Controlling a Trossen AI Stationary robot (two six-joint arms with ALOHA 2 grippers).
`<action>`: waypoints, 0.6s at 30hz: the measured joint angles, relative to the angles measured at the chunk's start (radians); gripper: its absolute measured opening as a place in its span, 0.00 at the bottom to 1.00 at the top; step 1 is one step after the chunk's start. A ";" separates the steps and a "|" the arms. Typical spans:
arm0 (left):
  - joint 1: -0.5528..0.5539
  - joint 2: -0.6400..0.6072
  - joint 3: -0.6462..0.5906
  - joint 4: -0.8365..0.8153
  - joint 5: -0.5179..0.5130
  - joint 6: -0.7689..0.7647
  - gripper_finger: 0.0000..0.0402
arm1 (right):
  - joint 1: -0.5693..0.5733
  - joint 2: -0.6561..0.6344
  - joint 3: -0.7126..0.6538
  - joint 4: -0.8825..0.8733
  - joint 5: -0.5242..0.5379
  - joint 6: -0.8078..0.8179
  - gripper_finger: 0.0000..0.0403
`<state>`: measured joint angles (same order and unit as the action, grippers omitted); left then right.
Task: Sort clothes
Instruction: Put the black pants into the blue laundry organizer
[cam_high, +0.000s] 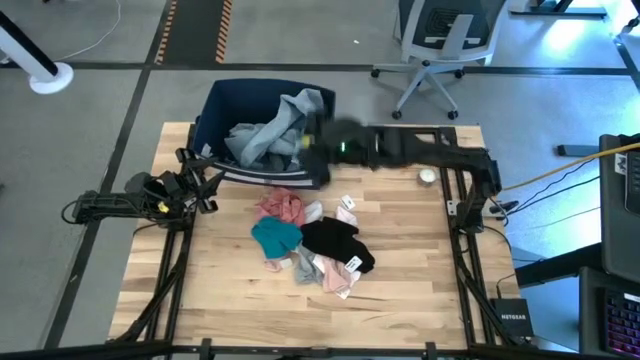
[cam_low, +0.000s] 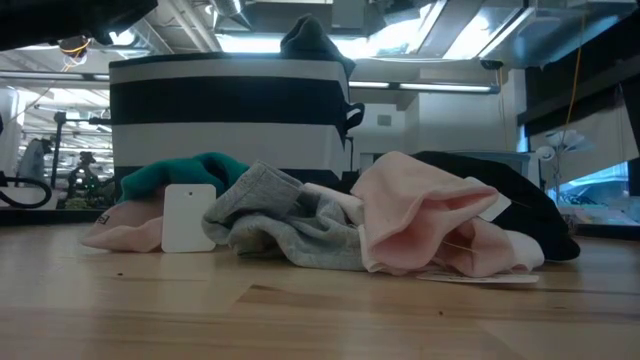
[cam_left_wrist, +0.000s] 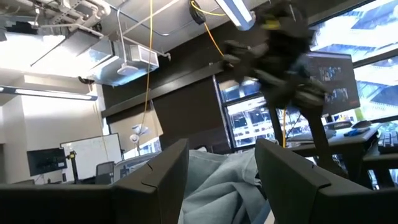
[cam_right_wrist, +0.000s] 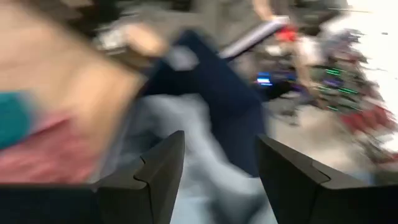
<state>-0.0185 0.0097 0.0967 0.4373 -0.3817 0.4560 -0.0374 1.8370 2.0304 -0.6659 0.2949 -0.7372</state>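
Left pincer (cam_high: 205, 180) sat at the left-center of the high view, just off the lower-left corner of the navy bin (cam_high: 225, 105). Its fingers (cam_left_wrist: 155, 180) were spread with nothing between them; pale blue-grey denim (cam_left_wrist: 214, 186) showed just beyond the gap, not gripped.

Bin was at the upper-center of the high view, on the far edge of the desk (cam_high: 400, 290). The denim piece (cam_high: 270, 135) was heaped inside it and hanging over the rim.

Center of the high view: loose pile on the desk, in front of the bin. Pink piece (cam_high: 282, 207) nearest the bin, teal piece (cam_high: 275, 236) just below it, black piece (cam_high: 338, 241) to the right, touching both. Grey and pale pink bits at the pile's lower edge.

Right pincer (cam_high: 312, 140) was over the bin's right side, upper-center, blurred. Its fingers (cam_right_wrist: 155, 180) stood apart, empty, with denim and bin wall past them.

Small round object (cam_high: 428, 176) on the desk right of center.
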 joint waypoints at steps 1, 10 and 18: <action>0.000 0.000 0.000 -0.001 0.000 0.001 0.45 | 0.031 0.000 0.000 -0.057 0.000 0.000 0.52; 0.000 0.000 0.000 0.019 0.000 0.015 0.45 | 0.293 0.017 -0.248 -0.290 0.057 0.172 0.52; 0.000 0.000 0.000 0.019 0.000 0.016 0.45 | 0.483 0.017 -0.559 -0.044 0.055 0.342 0.52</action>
<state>-0.0188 0.0097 0.0967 0.4564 -0.3817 0.4717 0.4460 1.8542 1.4715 -0.7103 0.3499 -0.3954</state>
